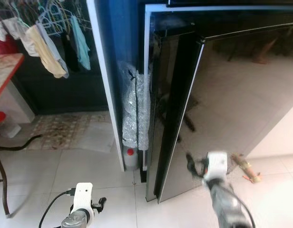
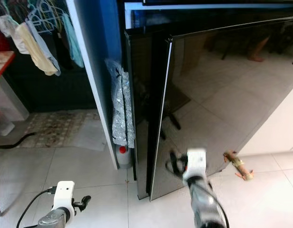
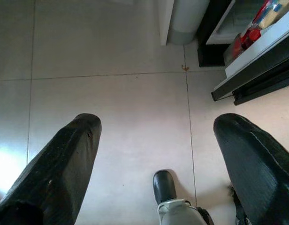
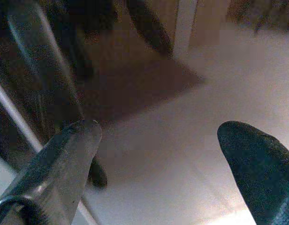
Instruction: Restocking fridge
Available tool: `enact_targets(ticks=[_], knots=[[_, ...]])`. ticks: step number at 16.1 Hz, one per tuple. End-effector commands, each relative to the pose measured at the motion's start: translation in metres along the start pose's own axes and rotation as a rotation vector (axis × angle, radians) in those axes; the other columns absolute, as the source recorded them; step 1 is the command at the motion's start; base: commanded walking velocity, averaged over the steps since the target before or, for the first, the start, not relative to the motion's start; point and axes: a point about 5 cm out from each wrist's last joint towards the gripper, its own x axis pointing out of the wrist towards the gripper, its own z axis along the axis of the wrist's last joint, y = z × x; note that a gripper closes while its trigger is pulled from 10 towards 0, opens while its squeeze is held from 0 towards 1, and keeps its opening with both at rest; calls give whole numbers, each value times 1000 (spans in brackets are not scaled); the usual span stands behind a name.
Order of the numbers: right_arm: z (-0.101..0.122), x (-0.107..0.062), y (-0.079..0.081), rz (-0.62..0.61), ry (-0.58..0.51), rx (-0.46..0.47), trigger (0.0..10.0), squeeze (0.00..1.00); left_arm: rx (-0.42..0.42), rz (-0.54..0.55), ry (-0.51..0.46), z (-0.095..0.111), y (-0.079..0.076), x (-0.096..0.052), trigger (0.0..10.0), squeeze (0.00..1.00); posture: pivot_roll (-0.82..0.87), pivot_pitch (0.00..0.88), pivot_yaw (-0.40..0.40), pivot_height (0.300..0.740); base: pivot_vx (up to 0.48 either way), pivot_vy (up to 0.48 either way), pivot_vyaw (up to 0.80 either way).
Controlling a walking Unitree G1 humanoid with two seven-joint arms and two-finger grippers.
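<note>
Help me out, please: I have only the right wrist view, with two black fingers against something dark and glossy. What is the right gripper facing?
Observer: The head views show the right gripper raised before the front of the glossy black fridge door, near its lower part.
Operator: Is that door shut?
Observer: No, it stands ajar. The left wrist view looks in at a door shelf holding red-capped containers.
Operator: And the other arm?
Observer: The left gripper hangs low over the floor tiles, fingers open, holding nothing.
</note>
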Motion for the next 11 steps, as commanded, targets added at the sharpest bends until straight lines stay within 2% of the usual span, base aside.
enact_targets(ticks=[1, 5, 11], knots=[[7, 2, -1, -2, -38, 8, 10000, 0, -6, 6, 7, -4, 2, -1, 10000, 0, -181, 37, 7, 740, 0, 0, 0], [37, 12, 6, 73, -143, 3, 10000, 0, -9, 4, -8, -2, 2, -1, 10000, 0, -182, 48, 5, 740, 0, 0, 0], [54, 15, 13, 140, -191, -3, 10000, 0, -18, 3, -18, -1, 0, -1, 10000, 0, -182, 53, 1, 740, 0, 0, 0]])
